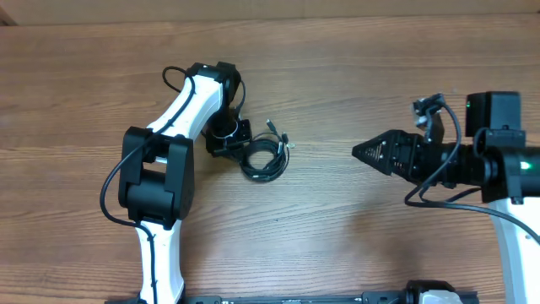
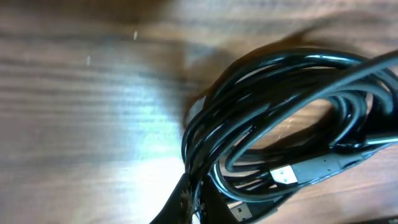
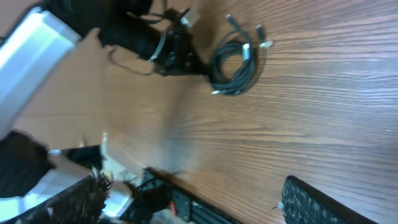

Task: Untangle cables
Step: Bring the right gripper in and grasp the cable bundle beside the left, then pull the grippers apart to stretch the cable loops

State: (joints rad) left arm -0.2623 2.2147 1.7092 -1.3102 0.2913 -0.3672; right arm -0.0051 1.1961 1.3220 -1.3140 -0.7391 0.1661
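The cables (image 1: 263, 159) are thin black cords bundled in a small coil on the wooden table, with silver-tipped plugs sticking out at its upper right. My left gripper (image 1: 239, 145) is at the coil's left edge. In the left wrist view its fingers (image 2: 196, 202) are nearly together with strands of the coil (image 2: 280, 124) pinched between them, and plug ends lie beside them. My right gripper (image 1: 359, 152) hovers to the right of the coil, well apart from it. Its fingers (image 3: 196, 199) are spread wide and empty. The right wrist view also shows the coil (image 3: 236, 62).
The wooden table (image 1: 337, 236) fills the overhead view. A pale wall strip runs along its far edge (image 1: 270, 8). The arm bases and a black rail sit at the near edge (image 1: 337, 297). The left arm's own thick black cable (image 1: 114, 181) loops beside its body.
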